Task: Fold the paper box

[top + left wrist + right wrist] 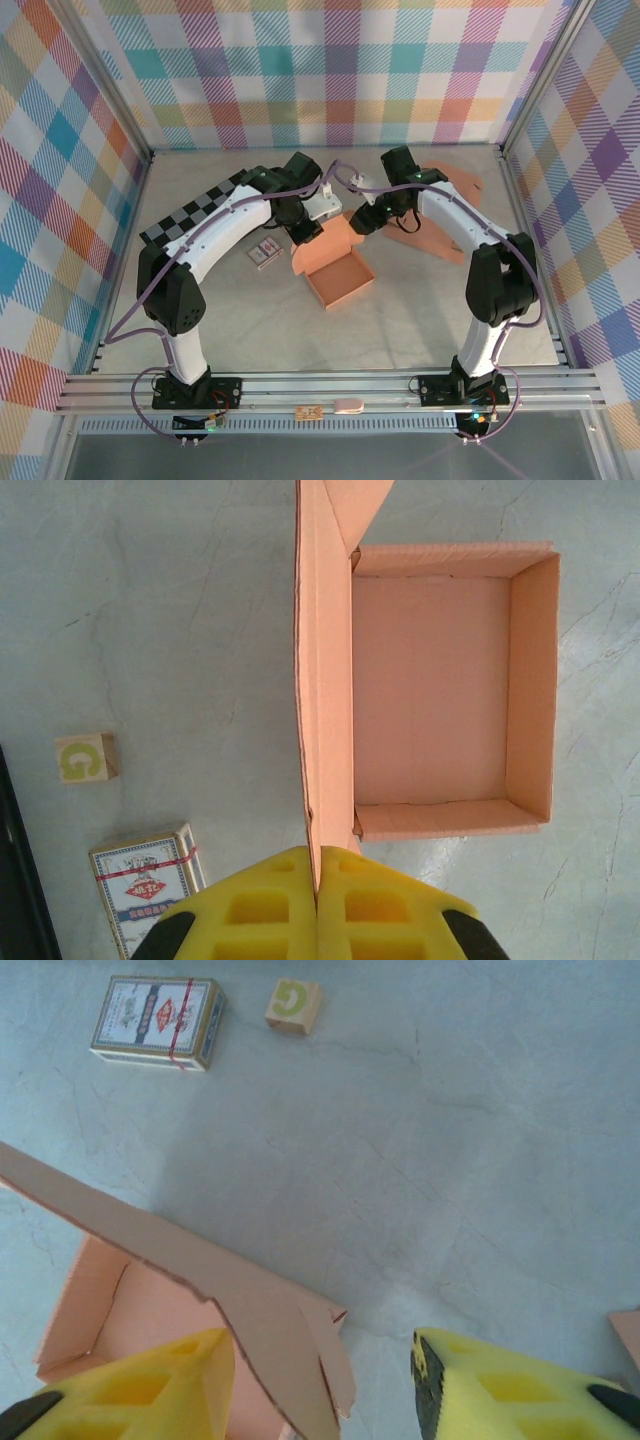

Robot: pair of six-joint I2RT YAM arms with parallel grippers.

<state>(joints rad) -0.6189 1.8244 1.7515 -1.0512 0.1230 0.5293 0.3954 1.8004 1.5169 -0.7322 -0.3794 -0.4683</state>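
The orange paper box (338,275) lies open-topped mid-table, its tall back flap (322,680) standing upright. My left gripper (318,868) is shut on that flap's edge, the box tray (430,690) just to the right of it. In the top view the left gripper (301,228) is over the box's far left corner. My right gripper (322,1360) is open at the flap's other end (270,1320). The flap lies between its fingers, close to the left finger (190,1370) and apart from the right one. In the top view the right gripper (364,217) is at the far right corner.
A card deck (264,254) and a small wooden letter block (86,758) lie left of the box. A checkerboard mat (195,215) sits further left. A second flat orange cardboard sheet (445,200) lies behind the right arm. Plaid walls enclose the table.
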